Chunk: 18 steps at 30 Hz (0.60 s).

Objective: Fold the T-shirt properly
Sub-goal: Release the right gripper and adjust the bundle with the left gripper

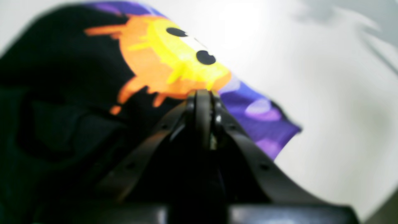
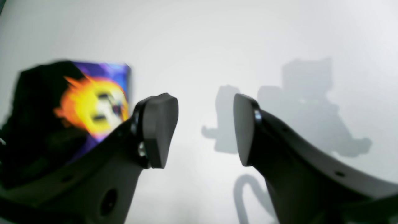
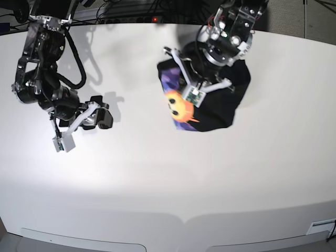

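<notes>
The T-shirt (image 3: 210,100) is lying bunched into a small dark heap toward the far side of the white surface (image 3: 157,178), under the left arm. It is not spread flat; part of the sun-face print (image 3: 180,106) on purple is showing at the edge of the heap nearest the other arm, and the rest is plain black folds.

The left fingers (image 1: 202,93) are sitting pressed together right at the lower edge of the print, in the wrist view. They are clenched, but the view is too blurred for me to tell whether any cloth is caught between them or they are only touching it. From above, that arm is covering much of the heap.

The right fingers (image 2: 205,130) are standing spread wide with nothing between them, hovering over bare surface well apart from the shirt, which is showing off to the side in their wrist view.

My reading is that the job is at an early step: getting hold of the crumpled shirt so it can be opened out. The next move is probably calling for the left arm to lift and draw the cloth out, with the right arm coming across to take another edge.
</notes>
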{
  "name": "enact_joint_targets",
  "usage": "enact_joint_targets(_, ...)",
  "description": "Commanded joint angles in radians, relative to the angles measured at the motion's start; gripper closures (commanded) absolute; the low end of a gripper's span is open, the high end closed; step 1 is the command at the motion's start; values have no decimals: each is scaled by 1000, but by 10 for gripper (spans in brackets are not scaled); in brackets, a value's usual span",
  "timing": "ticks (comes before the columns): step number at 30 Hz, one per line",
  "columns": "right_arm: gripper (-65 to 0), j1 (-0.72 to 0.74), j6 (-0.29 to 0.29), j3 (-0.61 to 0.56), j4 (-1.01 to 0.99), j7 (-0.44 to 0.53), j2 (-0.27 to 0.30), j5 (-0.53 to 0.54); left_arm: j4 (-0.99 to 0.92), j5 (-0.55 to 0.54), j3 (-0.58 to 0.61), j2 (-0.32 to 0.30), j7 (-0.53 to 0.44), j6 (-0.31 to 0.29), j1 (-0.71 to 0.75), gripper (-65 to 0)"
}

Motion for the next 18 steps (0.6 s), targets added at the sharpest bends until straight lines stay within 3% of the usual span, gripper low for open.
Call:
enact_joint_targets(1,-325,16,3,5,17,20,11,16,27,5,-18,2,-12,3,-7,0)
enact_joint_targets(7,-325,16,3,5,17,20,11,16,69,4,-154,2,31,-5,-5,0)
enact_joint_targets(18,-325,16,3,5,17,20,5,17,113,4,-460,2,42,-177,61,0)
